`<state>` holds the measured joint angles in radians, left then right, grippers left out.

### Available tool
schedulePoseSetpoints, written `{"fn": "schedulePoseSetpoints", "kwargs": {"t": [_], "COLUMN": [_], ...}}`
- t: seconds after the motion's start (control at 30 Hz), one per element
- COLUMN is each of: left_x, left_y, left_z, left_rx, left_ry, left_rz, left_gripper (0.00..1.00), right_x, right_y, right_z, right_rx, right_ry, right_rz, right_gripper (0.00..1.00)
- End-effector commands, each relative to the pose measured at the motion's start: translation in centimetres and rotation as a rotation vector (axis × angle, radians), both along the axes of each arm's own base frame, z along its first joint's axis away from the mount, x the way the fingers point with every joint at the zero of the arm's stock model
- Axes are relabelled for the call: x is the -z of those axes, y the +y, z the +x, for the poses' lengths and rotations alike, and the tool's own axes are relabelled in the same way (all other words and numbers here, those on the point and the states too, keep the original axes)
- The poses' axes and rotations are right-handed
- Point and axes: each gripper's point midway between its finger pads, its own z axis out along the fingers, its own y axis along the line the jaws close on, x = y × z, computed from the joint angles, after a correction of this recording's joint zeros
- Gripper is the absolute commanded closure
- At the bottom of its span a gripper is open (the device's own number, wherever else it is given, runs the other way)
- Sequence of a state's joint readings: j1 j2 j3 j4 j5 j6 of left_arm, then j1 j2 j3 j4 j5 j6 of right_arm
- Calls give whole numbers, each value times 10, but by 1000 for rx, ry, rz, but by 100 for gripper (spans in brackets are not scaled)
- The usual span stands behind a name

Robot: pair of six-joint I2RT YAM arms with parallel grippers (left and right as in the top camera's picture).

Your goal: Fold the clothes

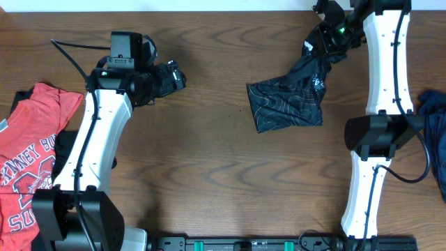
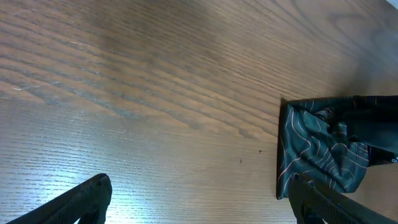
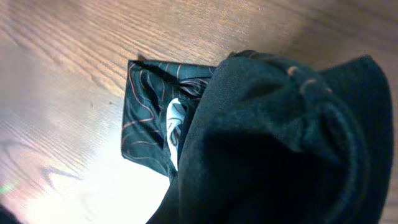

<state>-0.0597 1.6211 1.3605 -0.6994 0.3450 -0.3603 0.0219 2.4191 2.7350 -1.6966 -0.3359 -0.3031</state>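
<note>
The right gripper [image 1: 333, 33], clenched on the black jersey [image 1: 287, 104] at upper right, should, I think, pull slowly to keep the fold flat; the left gripper [image 1: 175, 75] hangs released and empty.

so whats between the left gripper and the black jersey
Nothing but bare table lies between the left gripper and the black jersey. The overhead view shows the stretch, and the left wrist view confirms it.

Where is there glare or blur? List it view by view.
Right wrist: the black jersey bunches against the lens, its near part blurred; glare whitens the table at lower left. Left wrist: pale sheen on the table, lower left. Overhead: evenly lit, sharp.
</note>
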Motion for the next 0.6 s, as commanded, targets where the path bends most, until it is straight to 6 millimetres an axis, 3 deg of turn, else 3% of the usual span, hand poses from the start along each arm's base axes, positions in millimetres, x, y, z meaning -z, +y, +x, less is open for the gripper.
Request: {"fn": "schedulePoseSetpoints", "kwargs": {"t": [0.0,0.27,0.4,0.57], "left_x": [-10,-10,-6,3], "left_y": [0,2,8,9], "left_z": [3,4,5,7], "left_rx": [12,5,-16,-17], "left_ry": [-29,-29,-23,-2], "left_rz": [-2,10,40,43], "left_gripper": [8,7,7,7], "right_x": [-9,-9,-2,23], "right_y": [4,7,25,60], "right_z": [-1,-2,-8,-28], "right_rx": [-136,-174,-205,-288], "right_ry": [-68,-79,-48,50], "right_rz": [-23,-25,-15,-12], "right_gripper": [99,99,99,99]}}
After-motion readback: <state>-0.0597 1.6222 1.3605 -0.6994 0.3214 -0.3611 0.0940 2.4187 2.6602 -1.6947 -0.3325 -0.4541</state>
